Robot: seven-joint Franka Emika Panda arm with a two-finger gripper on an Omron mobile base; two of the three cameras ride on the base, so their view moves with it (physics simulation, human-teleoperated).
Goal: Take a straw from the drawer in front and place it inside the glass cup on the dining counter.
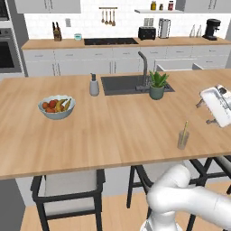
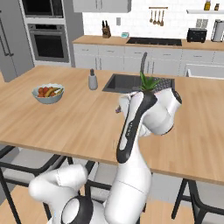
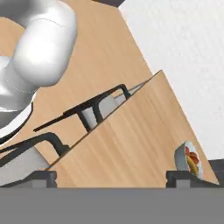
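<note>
one thin pale straw (image 1: 184, 127) stands tilted inside the glass cup (image 1: 182, 140), its top poking above the rim, near the front edge of the dining counter (image 1: 113, 131) on the right side. the claw (image 1: 205, 112) sits up and to the right of that cup, apart from it, close by over the same stretch of wood; its white hand body runs off the right edge of the left base picture. two small dark fingers (image 1: 199, 103) stick out toward the left and stand spread wide, with nothing between them. from the hand's own camera the two dark tips sit far apart at the bottom, again holding nothing.

a pale blue fruit bowl (image 1: 57, 107) rests on the left part of the counter with red, orange and yellow fruit heaped in it; the same bowl (image 3: 189, 160) turns up sideways in the hand camera at the counter's far end. a teal pot with a green plant (image 1: 157, 85) stands at the front right corner of the dark inset sink (image 1: 131, 84), just beside the tap (image 1: 143, 67). a grey soap bottle (image 1: 94, 85) is just left of the sink.

from the right base camera the arm's white upper links cover the middle of the counter, so the cup and straw are hidden there, and the plant (image 2: 150, 83) shows only its leaves above the arm. dark stools (image 1: 67, 191) are tucked under the near edge, partly cut off.
</note>
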